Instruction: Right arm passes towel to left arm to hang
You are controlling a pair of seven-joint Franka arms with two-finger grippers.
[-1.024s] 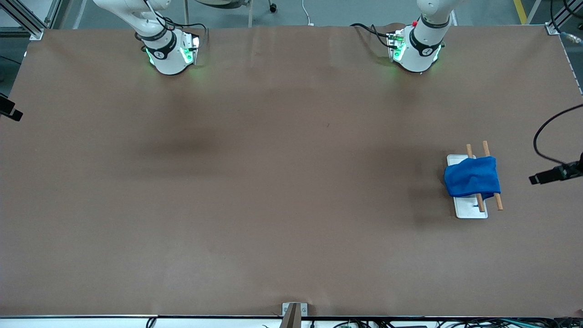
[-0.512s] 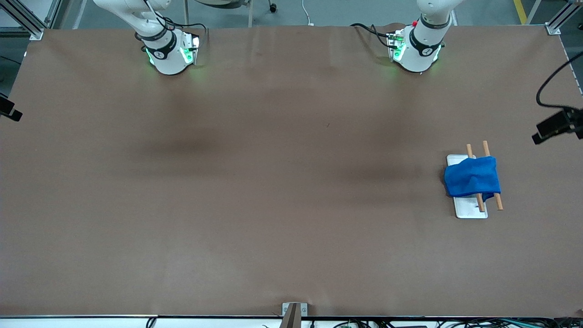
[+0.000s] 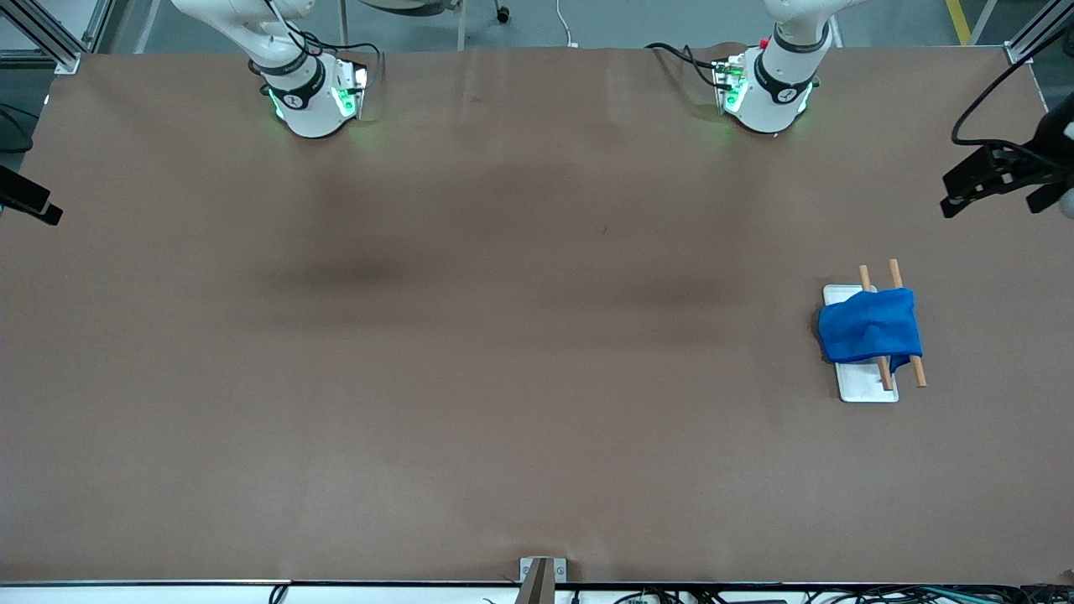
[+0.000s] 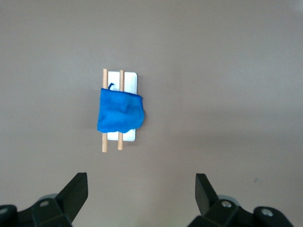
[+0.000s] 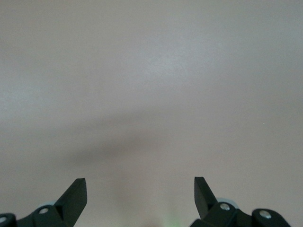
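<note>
towel (image 3: 870, 326): bright blue soft cloth, bunched a bit, draping over two wooden dowels (image 3: 908, 331) that are sitting on a white rack tray (image 3: 868, 387), toward the left arm's end of the table. Looks to me like the hanging part is already done.

long axis: the dowels and tray are running roughly toward and away from the front camera, with the towel lying across them.

left gripper (image 4: 142, 194): hanging high in the air, looking straight down at the towel (image 4: 120, 112) and tray (image 4: 128, 135), black fingers spread wide, gripping nothing. In the front view it's showing at the frame edge (image 3: 977, 180), over the table near the left arm's end.

right gripper (image 5: 140, 195): fingers also spread apart, empty, hovering over bare brown table (image 5: 151, 85).

who's nearer: definitely the left arm; the right arm is waiting well apart from the towel.

table (image 3: 470, 335): matte brown covering, smooth and flat.
</note>
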